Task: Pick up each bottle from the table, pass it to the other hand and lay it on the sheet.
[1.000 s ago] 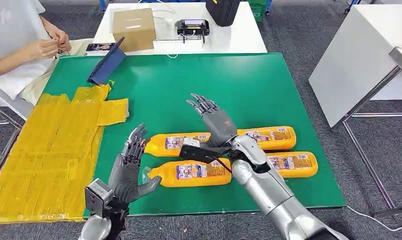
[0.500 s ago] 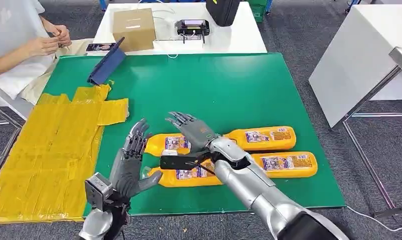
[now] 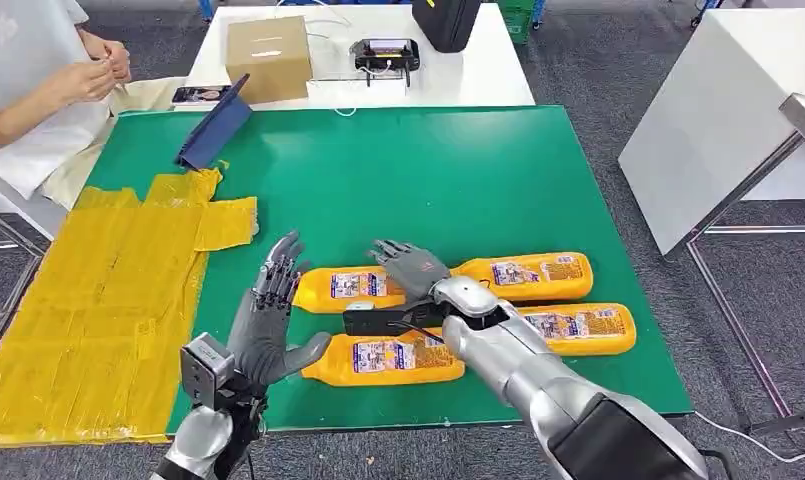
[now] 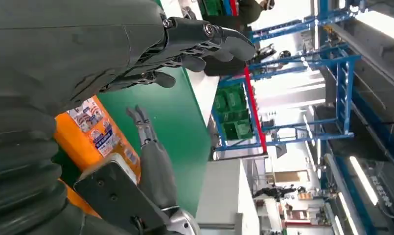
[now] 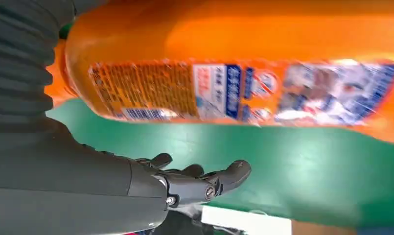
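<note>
Right hand (image 3: 410,268) has dropped lower w/ fingers apart over the upper-left bottle (image 3: 350,288) lying on the green table (image 3: 458,170); left hand (image 3: 268,330) spread, empty beside it — wrap mid-label before lifting

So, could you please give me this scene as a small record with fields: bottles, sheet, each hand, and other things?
bottles: four orange bottles lying on the green table, in two rows
sheet: yellow sheet at the table's left, no bottle on it
left hand: left hand open, raised beside the front-left bottle, holding nothing
right hand: right hand open, over the back-left bottle
other: cardboard box, person's hands at far left
</note>
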